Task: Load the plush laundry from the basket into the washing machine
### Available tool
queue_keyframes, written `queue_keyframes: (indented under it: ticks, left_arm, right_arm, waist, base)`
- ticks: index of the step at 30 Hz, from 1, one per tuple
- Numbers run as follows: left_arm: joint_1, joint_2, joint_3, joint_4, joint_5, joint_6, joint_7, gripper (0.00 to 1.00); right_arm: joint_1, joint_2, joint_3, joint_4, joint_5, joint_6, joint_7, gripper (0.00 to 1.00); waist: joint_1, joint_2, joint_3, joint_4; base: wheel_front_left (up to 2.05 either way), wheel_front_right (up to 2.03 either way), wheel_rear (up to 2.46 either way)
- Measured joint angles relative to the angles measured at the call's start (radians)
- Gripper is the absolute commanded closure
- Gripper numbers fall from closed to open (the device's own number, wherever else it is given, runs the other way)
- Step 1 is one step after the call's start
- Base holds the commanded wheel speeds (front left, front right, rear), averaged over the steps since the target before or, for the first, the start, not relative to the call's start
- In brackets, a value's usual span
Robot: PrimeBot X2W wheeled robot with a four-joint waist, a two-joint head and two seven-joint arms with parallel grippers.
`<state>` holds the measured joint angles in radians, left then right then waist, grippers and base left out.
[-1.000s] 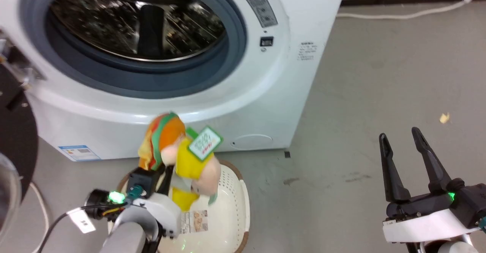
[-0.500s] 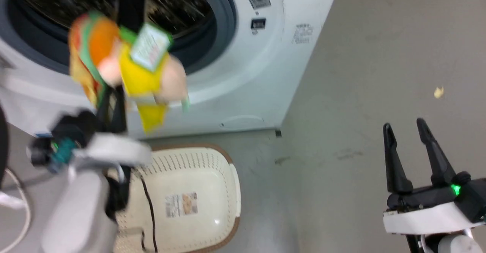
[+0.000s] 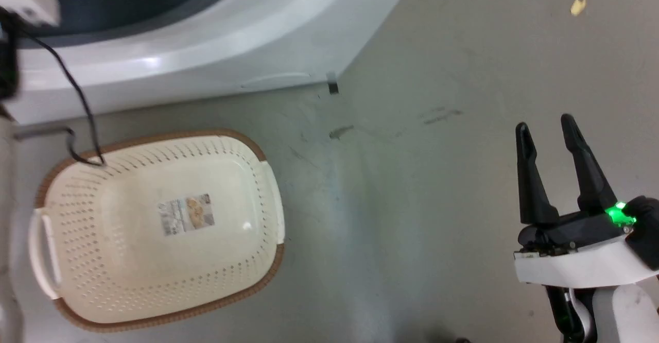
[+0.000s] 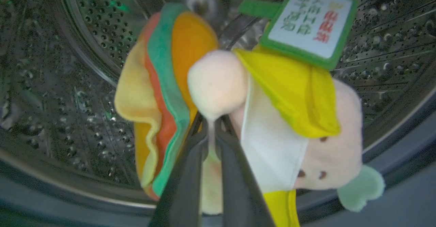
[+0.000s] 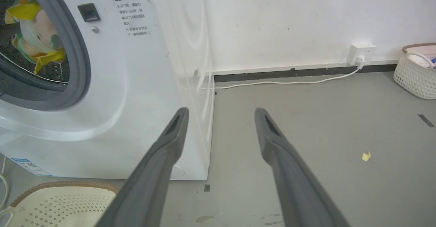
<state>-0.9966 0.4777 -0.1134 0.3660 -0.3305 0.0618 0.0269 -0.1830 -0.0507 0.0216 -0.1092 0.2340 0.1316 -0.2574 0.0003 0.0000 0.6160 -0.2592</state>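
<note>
1. Two fingers [image 4: 184, 186] of the left hand [image 4: 212, 128] are pinched almost together on the plush laundry [image 4: 293, 94], holding it up inside the washing machine [image 4: 61, 84].
2. The right hand [image 3: 543, 126] hovers over the floor [image 3: 412, 204], its jaws parted and holding nothing.
3. The basket [image 3: 154, 291] sits on the floor just in front of the machine, a paper label [image 3: 186, 214] on its bottom.

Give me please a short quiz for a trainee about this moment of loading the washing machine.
1. True or false: the plush laundry lies in the basket.
2. The left gripper is: A open; B shut on the plush laundry; C shut on the basket.
3. Fill in: the right gripper, holding nothing, is ___.
Key: 1 false; 2 B; 3 open.
</note>
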Motion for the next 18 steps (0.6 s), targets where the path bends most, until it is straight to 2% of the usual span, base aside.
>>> queue_keyframes:
  ticks: [5, 11, 18]
  left_arm:
    - [-0.207, 0.054, -0.025, 0.137, 0.038, -0.032, 0.070, 1.00]
    - [-0.392, 0.063, -0.066, 0.295, 0.077, -0.042, 0.117, 1.00]
    - [-0.482, 0.062, -0.114, 0.459, 0.105, -0.065, 0.166, 1.00]
  right_arm:
    - [-0.025, 0.000, 0.014, -0.003, 0.031, 0.000, 0.000, 0.00]
    - [-0.057, 0.000, 0.029, -0.003, 0.051, 0.000, 0.000, 0.00]
    - [-0.071, 0.000, 0.040, -0.004, 0.058, 0.000, 0.000, 0.00]
  waist:
    - [0.0000, 0.0000, 0.093, -0.041]
    - [0.0000, 0.0000, 0.177, -0.077]
    - [-0.0001, 0.0000, 0.217, -0.097]
  base:
    - [0.00, 0.00, 0.00]
    - [0.00, 0.00, 0.00]
    - [0.00, 0.00, 0.00]
